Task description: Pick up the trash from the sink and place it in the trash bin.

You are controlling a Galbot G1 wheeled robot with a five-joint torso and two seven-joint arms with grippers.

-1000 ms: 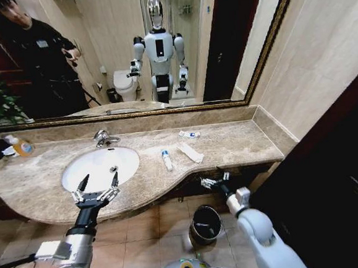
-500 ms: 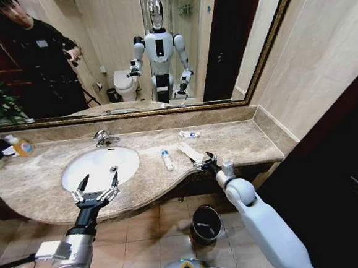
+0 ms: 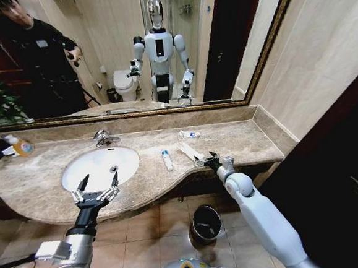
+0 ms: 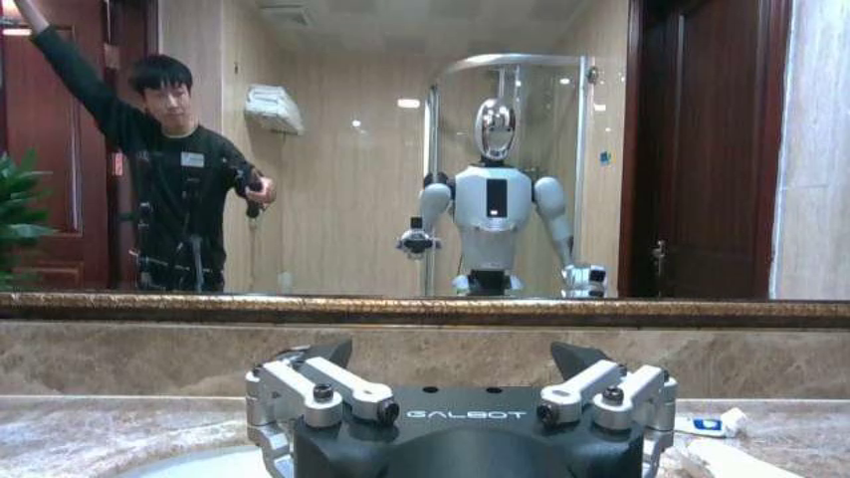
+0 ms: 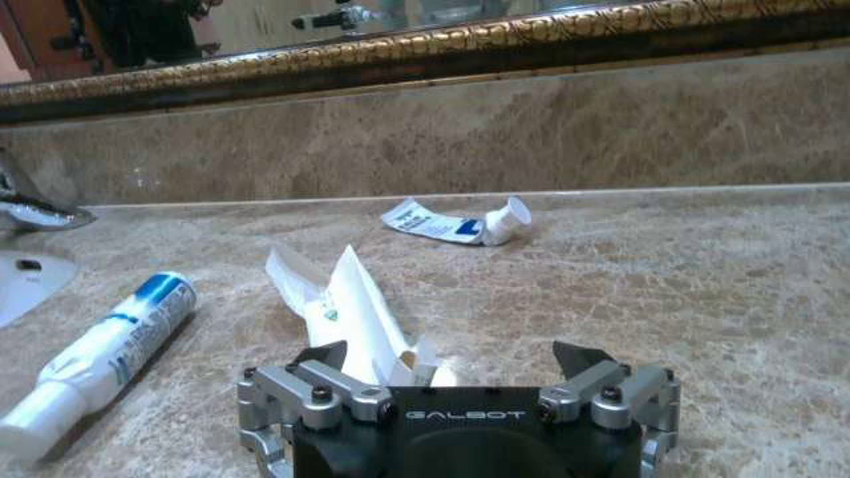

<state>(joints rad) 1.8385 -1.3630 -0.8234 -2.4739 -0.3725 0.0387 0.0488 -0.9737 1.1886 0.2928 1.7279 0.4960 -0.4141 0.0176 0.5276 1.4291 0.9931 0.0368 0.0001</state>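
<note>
The right end effector [image 5: 452,370], jaws wide, straddles the flat white packet [image 5: 356,309] on the bench [image 5: 664,289]; light, flimsy, likely best pinched mid-length.

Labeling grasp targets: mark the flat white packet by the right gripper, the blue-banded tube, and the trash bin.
flat white packet [image 5: 356,309], right wrist view, mid-body.
blue-banded tube [image 5: 113,344], right wrist view, barrel.
trash bin [image 3: 196,220], head view, shiny rim.

Beige-brown marble counter [image 3: 242,143] below gilt-framed wall mirror [image 3: 221,44]; beige tiled walls [image 3: 321,54], tan floor tiles [image 3: 137,236], dark wooden door [image 3: 337,177] at right.
</note>
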